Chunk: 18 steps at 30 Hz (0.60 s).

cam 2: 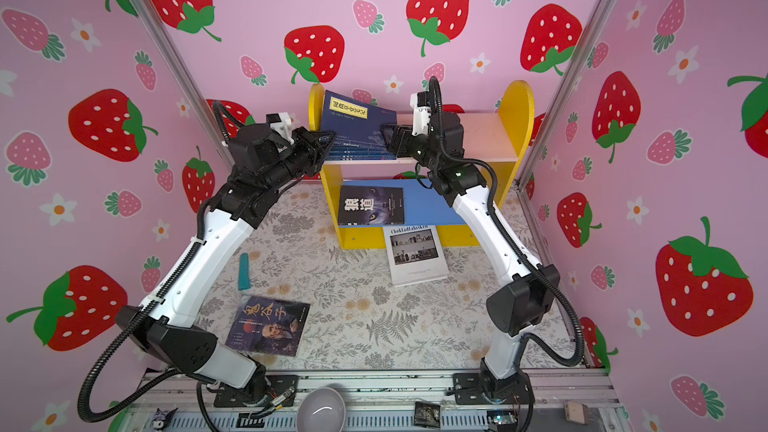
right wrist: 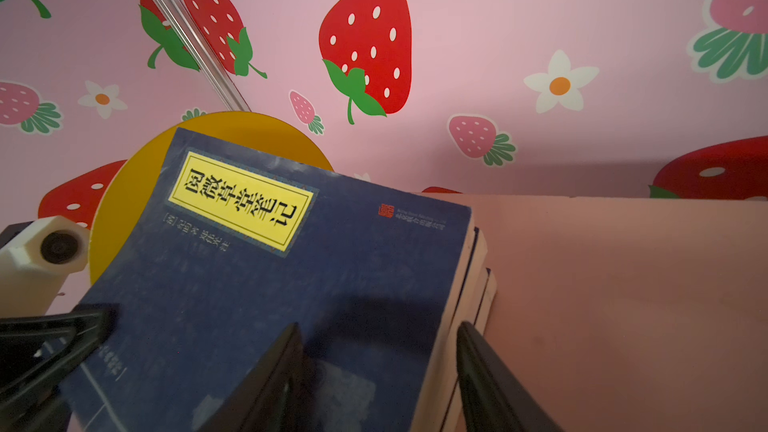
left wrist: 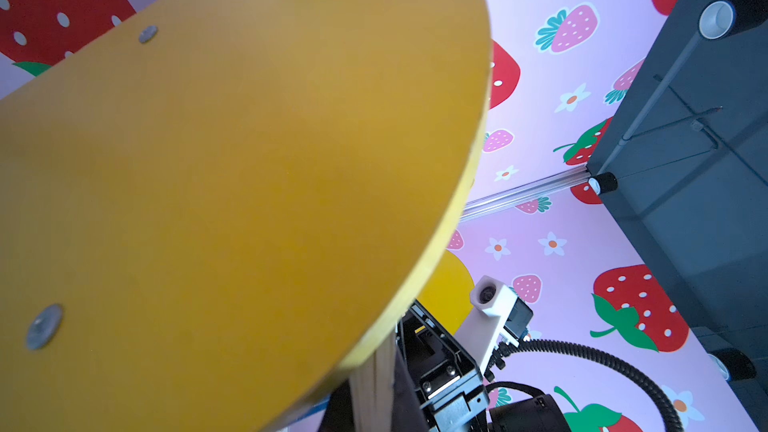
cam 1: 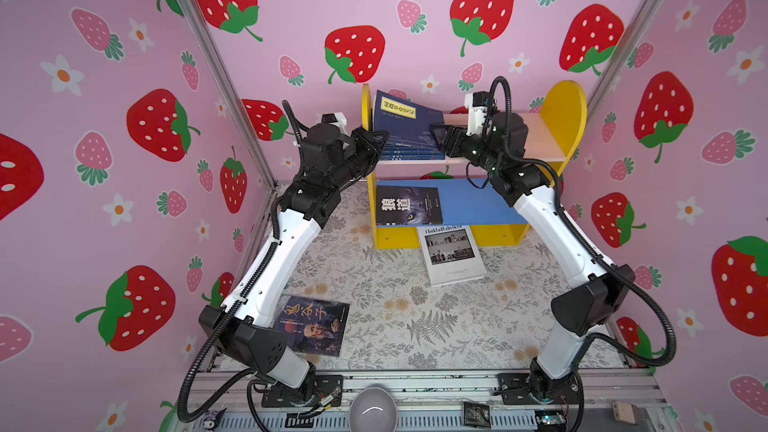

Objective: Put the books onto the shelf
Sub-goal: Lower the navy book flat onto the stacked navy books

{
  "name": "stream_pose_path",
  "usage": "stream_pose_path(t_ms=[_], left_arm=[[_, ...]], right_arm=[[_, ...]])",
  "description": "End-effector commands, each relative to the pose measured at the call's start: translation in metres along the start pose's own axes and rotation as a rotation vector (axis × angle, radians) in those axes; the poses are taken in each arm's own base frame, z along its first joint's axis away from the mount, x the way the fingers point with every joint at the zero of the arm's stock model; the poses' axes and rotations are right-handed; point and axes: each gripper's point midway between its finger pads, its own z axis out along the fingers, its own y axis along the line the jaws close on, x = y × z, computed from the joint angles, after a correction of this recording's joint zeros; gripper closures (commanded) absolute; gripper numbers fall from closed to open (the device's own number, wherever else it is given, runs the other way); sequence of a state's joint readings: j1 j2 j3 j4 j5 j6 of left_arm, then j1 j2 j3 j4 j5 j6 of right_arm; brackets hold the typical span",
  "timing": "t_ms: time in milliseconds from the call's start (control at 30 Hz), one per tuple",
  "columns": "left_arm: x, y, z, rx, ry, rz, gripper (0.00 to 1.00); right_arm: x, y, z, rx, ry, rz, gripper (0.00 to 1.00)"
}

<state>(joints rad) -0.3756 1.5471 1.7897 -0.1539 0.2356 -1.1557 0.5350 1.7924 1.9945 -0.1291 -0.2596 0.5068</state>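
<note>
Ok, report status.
Left gripper shut beside the navy books. Right gripper open at their edge. Top book tilted up toward the yellow panel. White book and portrait book on the table.

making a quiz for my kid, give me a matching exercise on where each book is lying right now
Books:
1 navy books
2 wolf-eye book
3 white Chokladfabriken book
4 old-man portrait book

Places:
A blue lower board
B floral cloth, by the left arm
C pink upper board
D floral cloth, just in front of the shelf

Pairs: 1-C, 2-A, 3-D, 4-B
</note>
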Motion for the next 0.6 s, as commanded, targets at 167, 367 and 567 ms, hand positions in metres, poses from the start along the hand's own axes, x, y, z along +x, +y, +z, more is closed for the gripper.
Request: stream_pose_path(t_ms=[167, 367, 567], left_arm=[[-0.021, -0.018, -0.019, 0.029, -0.085, 0.049, 1.00], [-0.017, -0.014, -0.014, 0.028, -0.067, 0.038, 1.00], [-0.016, -0.014, -0.010, 0.039, -0.062, 0.021, 1.00]], right_arm=[[-0.013, 0.009, -0.011, 0.006, -0.024, -0.032, 0.36], [-0.005, 0.005, -0.006, 0.009, -0.004, -0.022, 0.41], [-0.006, 0.006, -0.006, 0.003, -0.008, -0.024, 0.37]])
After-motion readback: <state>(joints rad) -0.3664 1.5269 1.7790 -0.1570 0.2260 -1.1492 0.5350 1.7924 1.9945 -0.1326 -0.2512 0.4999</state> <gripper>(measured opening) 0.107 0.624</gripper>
